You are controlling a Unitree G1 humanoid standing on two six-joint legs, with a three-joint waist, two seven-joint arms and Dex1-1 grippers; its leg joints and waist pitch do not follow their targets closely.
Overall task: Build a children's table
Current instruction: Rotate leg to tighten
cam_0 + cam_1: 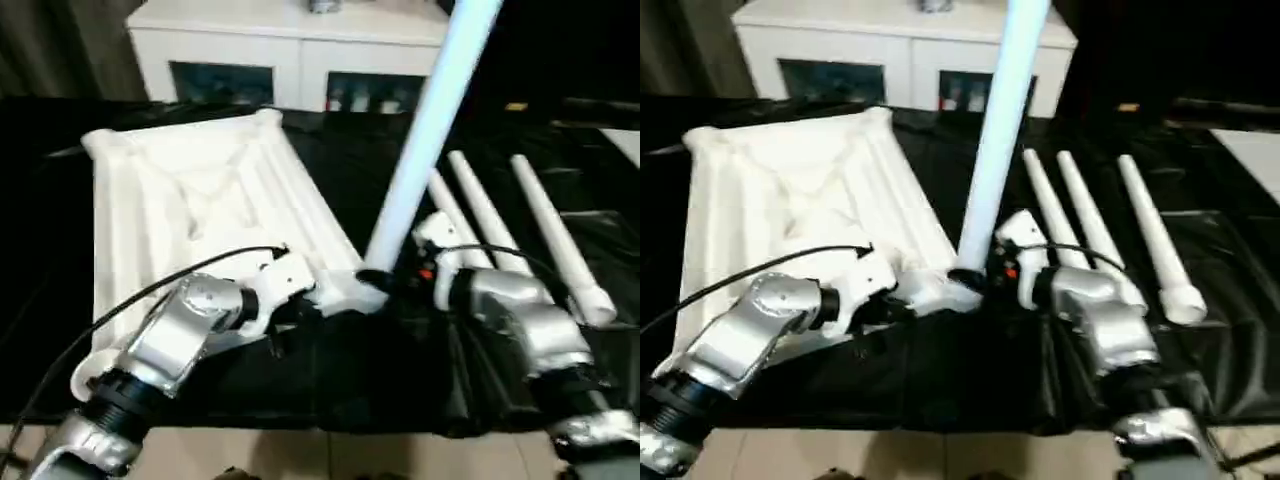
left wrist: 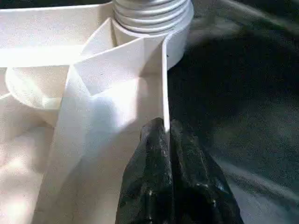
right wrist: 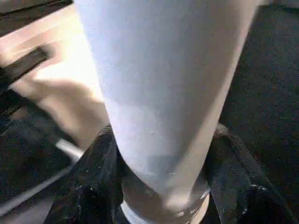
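Tabletop (image 1: 190,190) rim sits pinched in your left gripper (image 2: 167,128); your right gripper (image 3: 161,186) apparently clasps the upright leg (image 1: 425,135) at its corner socket.

A black-covered work surface (image 1: 360,370) carries the upturned white tabletop (image 1: 190,190), with three loose white legs (image 1: 550,235) lying beside it.

A tabletop (image 1: 190,200) lies underside-up on the left of the surface (image 1: 350,170). One leg (image 1: 425,135) stands in its near right corner socket. Three legs (image 1: 545,235) lie to the right. A cabinet (image 1: 280,50) stands behind.
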